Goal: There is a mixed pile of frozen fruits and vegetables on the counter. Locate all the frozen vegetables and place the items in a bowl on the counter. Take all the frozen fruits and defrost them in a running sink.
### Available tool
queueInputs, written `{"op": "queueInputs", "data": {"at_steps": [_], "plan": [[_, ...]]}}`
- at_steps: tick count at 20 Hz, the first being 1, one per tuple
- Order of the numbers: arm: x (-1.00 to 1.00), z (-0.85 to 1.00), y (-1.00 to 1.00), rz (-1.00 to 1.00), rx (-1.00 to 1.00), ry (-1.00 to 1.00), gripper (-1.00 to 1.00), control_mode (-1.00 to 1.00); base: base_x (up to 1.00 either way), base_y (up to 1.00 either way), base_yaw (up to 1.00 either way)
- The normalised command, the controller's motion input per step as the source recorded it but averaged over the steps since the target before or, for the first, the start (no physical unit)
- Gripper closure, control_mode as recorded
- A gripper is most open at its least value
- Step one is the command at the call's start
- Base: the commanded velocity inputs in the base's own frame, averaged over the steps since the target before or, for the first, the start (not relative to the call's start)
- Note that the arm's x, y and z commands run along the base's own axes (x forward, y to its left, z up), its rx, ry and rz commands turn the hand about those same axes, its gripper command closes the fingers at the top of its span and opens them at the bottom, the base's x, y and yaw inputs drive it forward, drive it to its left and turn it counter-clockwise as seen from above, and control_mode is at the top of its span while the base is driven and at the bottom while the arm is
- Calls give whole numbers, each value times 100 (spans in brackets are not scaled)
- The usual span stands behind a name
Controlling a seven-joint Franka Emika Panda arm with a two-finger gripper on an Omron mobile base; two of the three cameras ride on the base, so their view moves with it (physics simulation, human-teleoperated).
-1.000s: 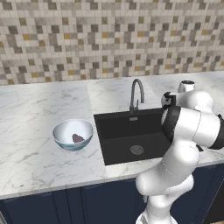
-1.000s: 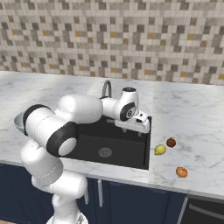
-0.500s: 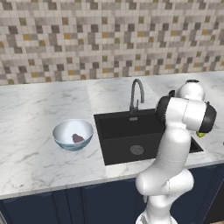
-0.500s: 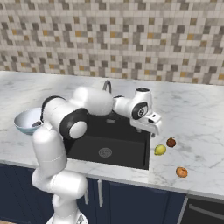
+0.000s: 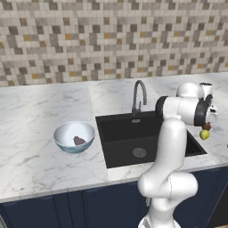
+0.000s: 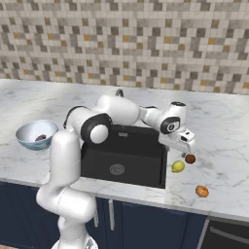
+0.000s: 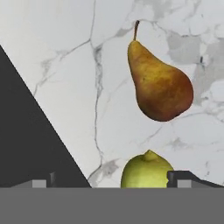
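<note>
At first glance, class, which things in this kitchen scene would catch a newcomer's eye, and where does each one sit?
The white arm stretches over the black sink, its gripper poised with jaws open above a yellow-green lemon on the marble counter just right of the basin. Beside the lemon lies a brown-red pear, with an orange piece nearer the counter's front edge. Left of the sink, the pale bowl already holds a purple-brown lump.

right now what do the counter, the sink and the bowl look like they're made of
The counter looks like polished white marble: grey veins run across its pale surface. The sink looks like a matte black composite or coated basin, flat black with no glare, though the faucet reads as grey metal. The bowl seems to be glazed ceramic: pale blue-white, glossy, with a thin rim.
</note>
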Motion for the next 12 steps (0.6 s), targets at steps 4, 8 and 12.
{"op": "queueInputs", "data": {"at_steps": [4,8,12], "plan": [[-60,0,-14,0,1,0,-100,-100,0,0,0],[-54,-10,18,0,0,0,-100,-100,0,0,0],[-37,-22,40,-2,0,3,-100,-100,0,0,0]]}}
